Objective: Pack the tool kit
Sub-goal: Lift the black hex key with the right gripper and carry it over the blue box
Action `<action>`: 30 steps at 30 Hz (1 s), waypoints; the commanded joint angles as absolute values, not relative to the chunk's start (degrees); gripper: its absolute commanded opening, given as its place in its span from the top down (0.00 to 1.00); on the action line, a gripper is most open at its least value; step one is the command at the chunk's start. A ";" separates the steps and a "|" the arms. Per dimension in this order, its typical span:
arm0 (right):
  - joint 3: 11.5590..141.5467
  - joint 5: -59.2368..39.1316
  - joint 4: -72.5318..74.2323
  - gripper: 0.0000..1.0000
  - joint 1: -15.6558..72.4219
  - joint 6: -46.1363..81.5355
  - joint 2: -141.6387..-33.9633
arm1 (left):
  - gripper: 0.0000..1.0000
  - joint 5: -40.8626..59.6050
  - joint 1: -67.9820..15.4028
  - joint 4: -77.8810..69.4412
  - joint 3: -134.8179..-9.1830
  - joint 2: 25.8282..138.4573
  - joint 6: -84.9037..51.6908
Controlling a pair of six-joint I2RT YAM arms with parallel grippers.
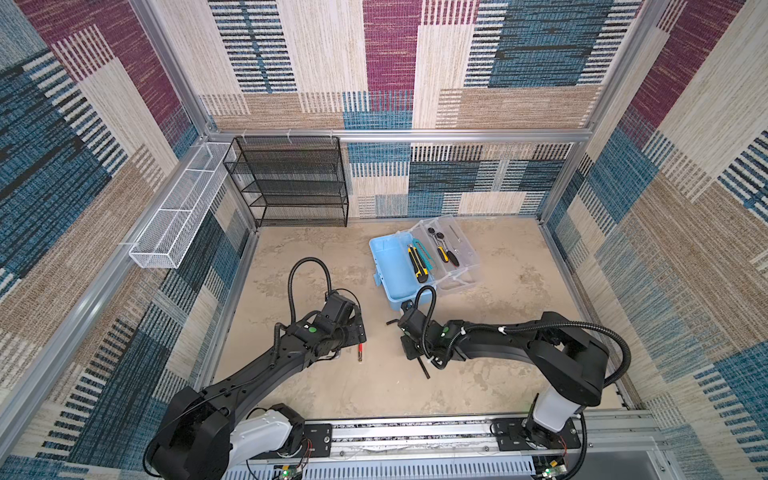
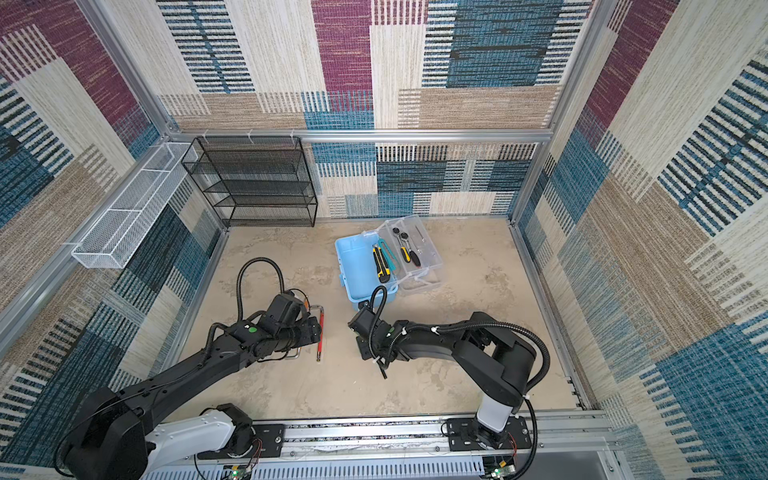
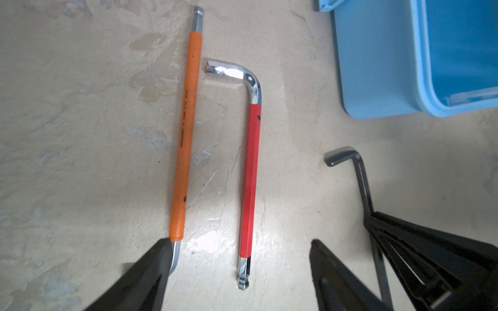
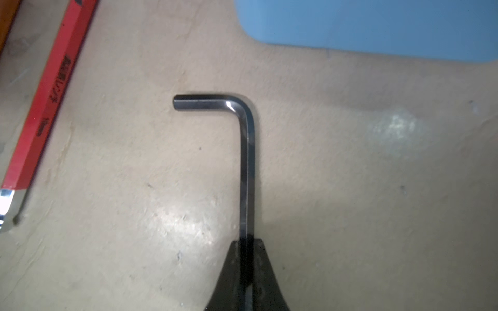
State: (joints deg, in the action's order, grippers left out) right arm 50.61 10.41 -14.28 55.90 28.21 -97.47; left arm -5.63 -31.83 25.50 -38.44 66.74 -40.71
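Observation:
The tool kit's light-blue case [image 1: 390, 270] stands open at the back middle in both top views. Its clear tray [image 1: 461, 266] is swung out to the right. A yellow-black utility knife [image 1: 417, 264] and ratchets [image 1: 441, 248] lie inside. My left gripper [image 3: 242, 265] is open, low over the floor. A red hex key [image 3: 250, 177] lies between its fingers [image 3: 151, 272], and an orange hex key [image 3: 186, 129] lies beside one finger. My right gripper [image 4: 247, 249] is shut on the long shaft of a black hex key [image 4: 247, 167], close to the floor in front of the case [image 4: 377, 24].
A black wire-mesh rack [image 1: 291, 183] stands against the back wall. A long white wire basket [image 1: 174, 216] hangs on the left wall. Aluminium frame posts and patterned walls close in the floor. The arms' mounting rail [image 1: 415, 436] runs along the front.

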 commanded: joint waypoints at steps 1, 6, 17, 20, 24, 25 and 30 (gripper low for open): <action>51.04 9.01 -15.29 0.99 55.81 28.21 -95.94 | 0.17 -5.85 -31.78 26.27 -38.45 66.70 -41.05; 50.79 8.70 -15.13 1.00 55.28 28.48 -94.51 | 0.17 -5.87 -31.73 26.37 -38.50 66.72 -40.97; 50.40 7.71 -14.09 1.00 55.10 27.66 -91.34 | 0.18 -5.62 -31.75 25.81 -38.41 66.87 -41.23; 48.98 6.31 -11.86 1.00 55.09 26.84 -90.71 | 0.18 -5.32 -31.73 25.74 -38.54 67.26 -41.30; 48.57 5.63 -11.55 1.00 55.03 26.54 -90.71 | 0.18 -5.30 -31.73 25.99 -38.81 67.58 -41.13; 48.65 5.49 -11.46 1.00 55.09 26.49 -90.62 | 0.18 -5.34 -31.74 25.94 -38.78 67.55 -41.19; 49.96 5.10 -11.23 1.00 55.04 26.02 -89.87 | 0.19 -5.28 -31.73 25.93 -38.92 67.63 -41.20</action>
